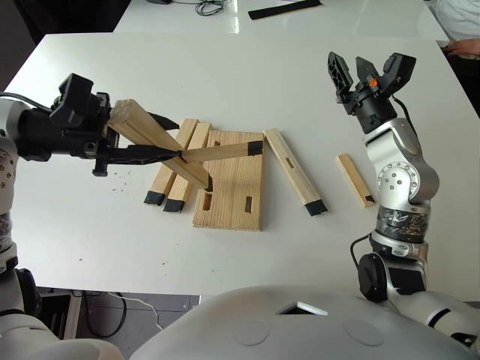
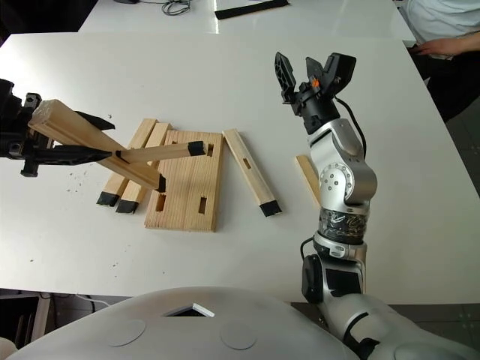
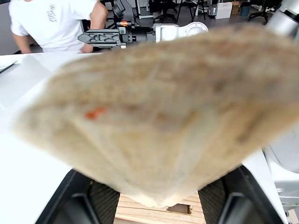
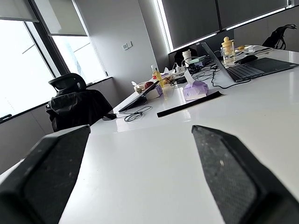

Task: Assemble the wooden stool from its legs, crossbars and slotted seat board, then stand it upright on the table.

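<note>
Left gripper (image 1: 154, 139) is clamped across the held leg (image 1: 139, 126); this leg is tilted above the bench (image 1: 225, 75), with its lower end down at the near-left part of the seat board (image 1: 234, 206). The step in hand is judged to be seating that end in a slot (image 1: 207, 200).

To do it well:
- bring the leg nearer to upright before pressing;
- set its end square to the slot's long side;
- push along the leg's own axis and not sideways, since the board lies loose and could slide or tip;
- steady the board with the free arm if possible.

A black-tipped bar (image 1: 225, 151) runs from the held leg rightward over the board; two loose legs (image 1: 166, 171) lie side by side just beside the board's left edge; a third leg (image 1: 294, 169) lies just beside its right edge; a short crossbar (image 1: 354, 180) lies farther right, near the right arm. Right gripper (image 1: 368, 69) is raised above the bench, fingers spread, holding nothing.

Hard to make out:
- whether the leg's end has entered the slot or only rests on the board;
- whether the bar is joined to the held leg or merely crosses it;
- the joint area from the left wrist camera, where the leg's blurred end face covers it.
</note>
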